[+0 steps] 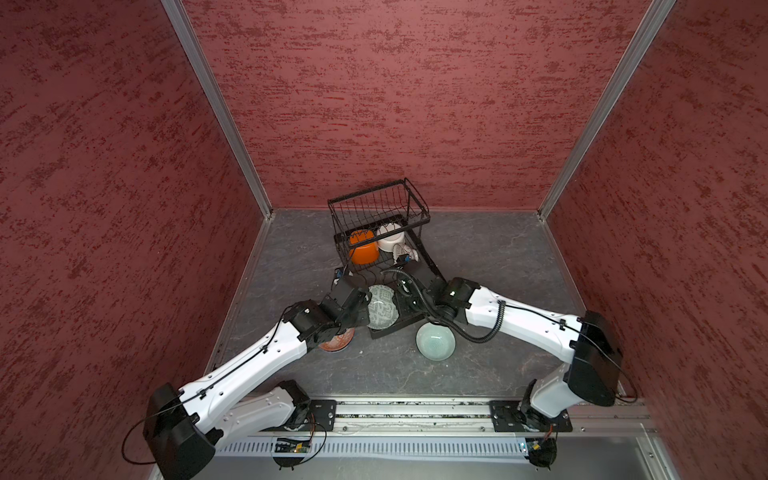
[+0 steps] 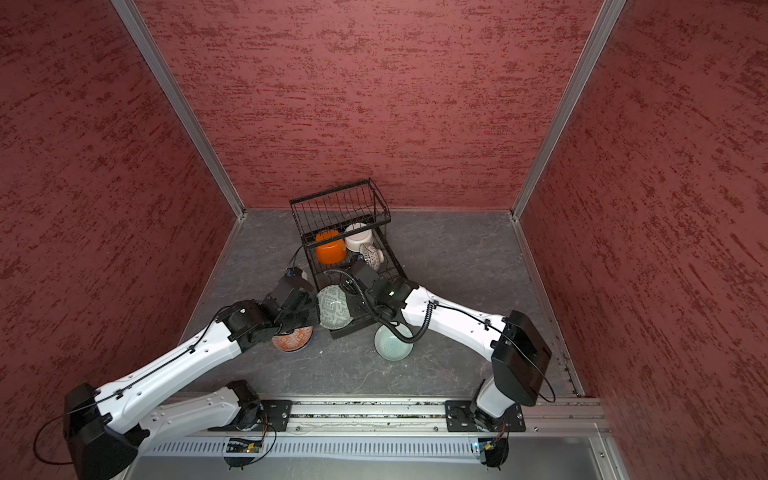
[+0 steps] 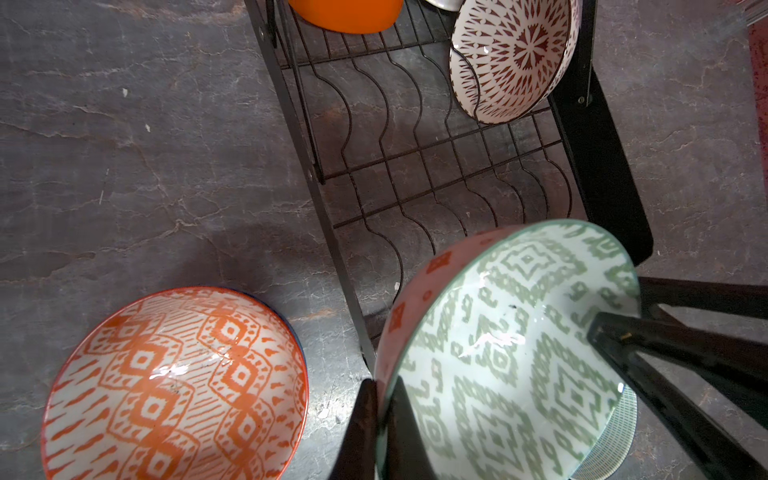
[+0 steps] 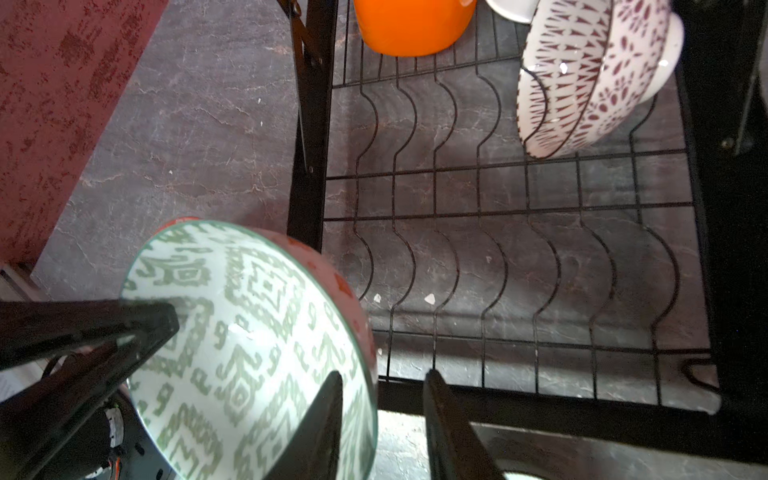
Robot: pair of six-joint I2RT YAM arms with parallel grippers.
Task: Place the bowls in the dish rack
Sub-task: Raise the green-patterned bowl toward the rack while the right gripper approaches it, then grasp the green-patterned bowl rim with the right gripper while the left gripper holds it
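Left hand clamped on tilted green-patterned bowl rim over dish rack end; right hand apart, straddling opposite rim. Orange-patterned bowl half hidden under left arm.

In both top views my left arm covers more than half of the orange-patterned bowl; I get only a crescent facing the worktop's near edge. The right arm's cable crosses the pale green bowl, and both wrists bury the near end of the dish rack. On the left wrist feed the plain orange bowl and the green-patterned bowl run off the frame; on the right wrist feed the white bowl is a mere sliver.
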